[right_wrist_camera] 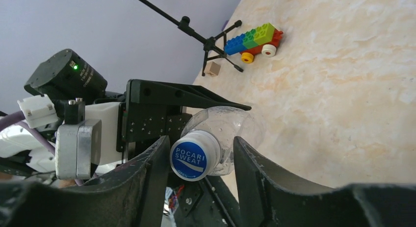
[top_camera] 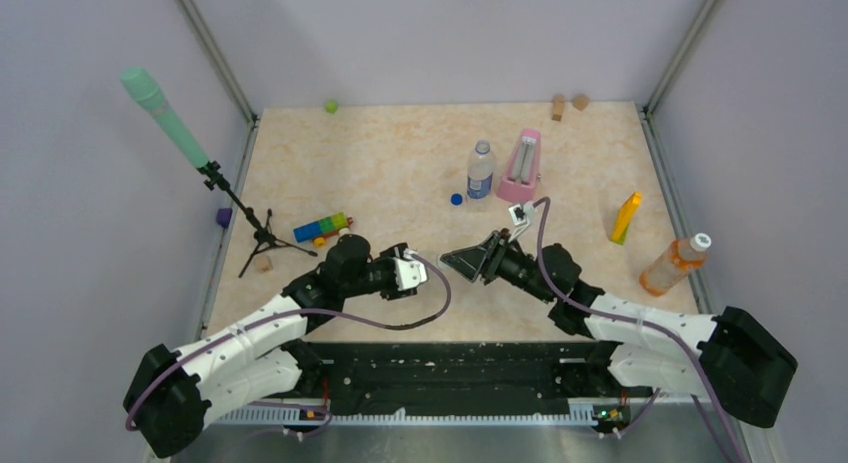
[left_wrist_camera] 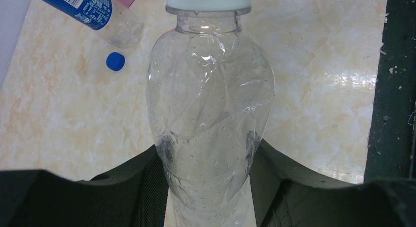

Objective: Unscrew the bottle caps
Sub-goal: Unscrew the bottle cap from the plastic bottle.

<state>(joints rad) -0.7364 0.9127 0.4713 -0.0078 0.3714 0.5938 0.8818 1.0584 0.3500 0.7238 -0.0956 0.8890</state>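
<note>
My left gripper (left_wrist_camera: 211, 163) is shut on the body of the plain clear bottle (left_wrist_camera: 211, 104) and holds it off the table, neck pointing at the right arm. Its white cap (right_wrist_camera: 195, 155), with a blue printed top, sits on the neck between my right gripper's (right_wrist_camera: 198, 158) open fingers, close to one finger and clear of the other. In the top view the two grippers (top_camera: 415, 273) (top_camera: 465, 261) meet at mid-table. The blue-label bottle (top_camera: 481, 170) stands upright behind them, with the dark blue cap (top_camera: 456, 198) loose on the table beside it. The orange bottle (top_camera: 672, 265) stands at the right with its white cap (top_camera: 701, 242) on.
A pink metronome (top_camera: 521, 166) stands next to the blue-label bottle. A yellow object (top_camera: 626, 217) stands at the right. A toy brick car (top_camera: 322, 226) and a green microphone (top_camera: 165, 116) on a tripod are at the left. A green cube (top_camera: 330, 106) and wooden blocks (top_camera: 558, 106) lie at the back.
</note>
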